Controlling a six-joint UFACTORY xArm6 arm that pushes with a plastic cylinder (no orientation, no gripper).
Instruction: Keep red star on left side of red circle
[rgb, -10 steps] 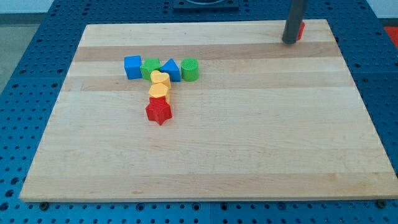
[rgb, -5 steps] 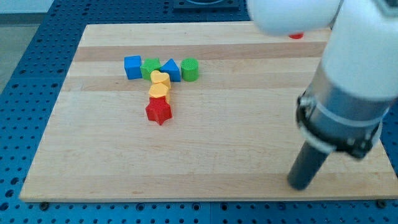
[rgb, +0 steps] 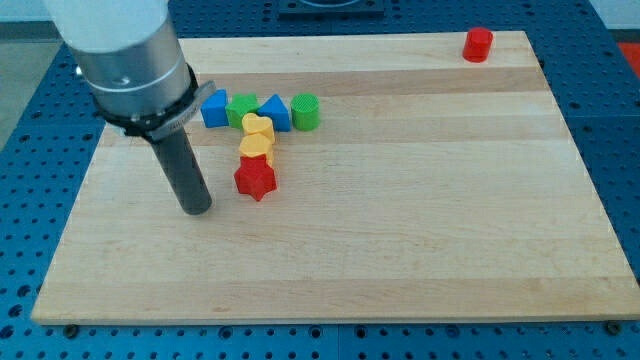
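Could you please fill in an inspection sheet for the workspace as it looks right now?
Surface: wooden board, flat, pale.
Job's things: red star at the bottom of the block cluster; red circle alone near the view's top right. The star lies to the view's left of the circle.
Clutter: blue cube, green block, blue triangle and green cylinder in a row; yellow heart and another yellow block below them.
Grippers: none; my tip rests on the board to the view's left of the red star, apart from it.
Cables: nothing seen.
Surroundings: blue perforated base.
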